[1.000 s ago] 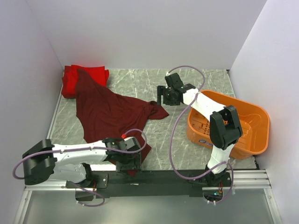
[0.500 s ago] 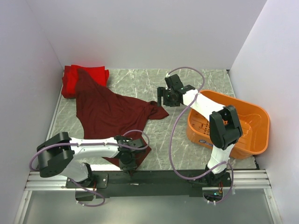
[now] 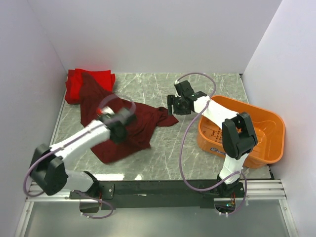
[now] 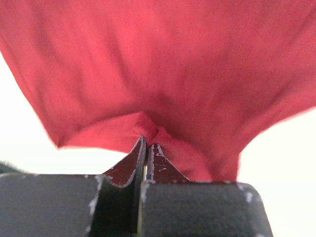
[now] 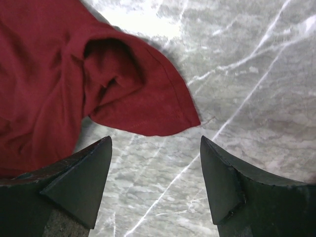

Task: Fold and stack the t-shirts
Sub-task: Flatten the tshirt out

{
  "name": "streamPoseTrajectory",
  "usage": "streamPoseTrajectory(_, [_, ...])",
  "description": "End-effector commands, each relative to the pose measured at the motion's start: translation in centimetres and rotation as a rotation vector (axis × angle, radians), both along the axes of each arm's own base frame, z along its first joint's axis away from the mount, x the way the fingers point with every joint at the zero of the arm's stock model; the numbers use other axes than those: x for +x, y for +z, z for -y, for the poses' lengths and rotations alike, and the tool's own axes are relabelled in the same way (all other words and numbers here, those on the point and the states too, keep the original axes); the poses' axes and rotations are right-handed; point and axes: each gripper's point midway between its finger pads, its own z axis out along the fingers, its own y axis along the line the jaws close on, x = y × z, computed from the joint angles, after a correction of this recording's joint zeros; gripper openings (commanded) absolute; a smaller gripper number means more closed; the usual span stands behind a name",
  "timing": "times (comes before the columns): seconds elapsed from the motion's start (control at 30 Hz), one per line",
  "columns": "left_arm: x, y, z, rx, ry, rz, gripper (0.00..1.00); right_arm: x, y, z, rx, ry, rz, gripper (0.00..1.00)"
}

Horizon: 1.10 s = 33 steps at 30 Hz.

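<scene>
The left gripper (image 3: 120, 129) is pinching a fold of the dark maroon t-shirt (image 3: 96, 108), its jaws squeezed tight on the cloth, which is fanning out from the pinch in the left wrist view. The shirt is lying spread across the marble table (image 3: 168, 158), its far end overlapping the bright red t-shirts (image 3: 74, 85) bunched in the far left corner. The right gripper (image 5: 155, 180) is hovering just above the maroon sleeve tip, jaws wide apart and holding nothing, with the orange basket (image 3: 264, 123) sitting to its right

Basket (image 3: 264, 133) right of spread t-shirt (image 3: 145, 121), t-shirt pile (image 3: 74, 86) behind
</scene>
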Motion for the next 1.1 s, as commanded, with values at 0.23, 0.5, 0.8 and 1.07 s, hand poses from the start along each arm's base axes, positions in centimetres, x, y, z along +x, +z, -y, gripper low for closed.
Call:
streamPoseTrajectory(0.23, [7.7,11.9,-16.4,0.164,0.482,0.377,0.01,-0.5,-0.3,0.3,-0.045,0.017,-0.012,0.77])
streamPoseTrajectory(0.5, [5.2,12.4,-20.9,0.174,0.697,0.402,0.01,-0.9,-2.6,-0.7,-0.053,0.059,-0.074,0.76])
streamPoseTrajectory(0.8, [4.6,13.5,-21.9,0.181,0.754,0.446,0.01,-0.5,-3.6,-1.6,-0.042,0.101,-0.075,0.75])
streamPoseTrajectory(1.07, [4.8,13.3,-21.9,0.186,0.741,0.438,0.01,-1.1,-5.1,-1.8,-0.059,0.143,-0.11,0.71])
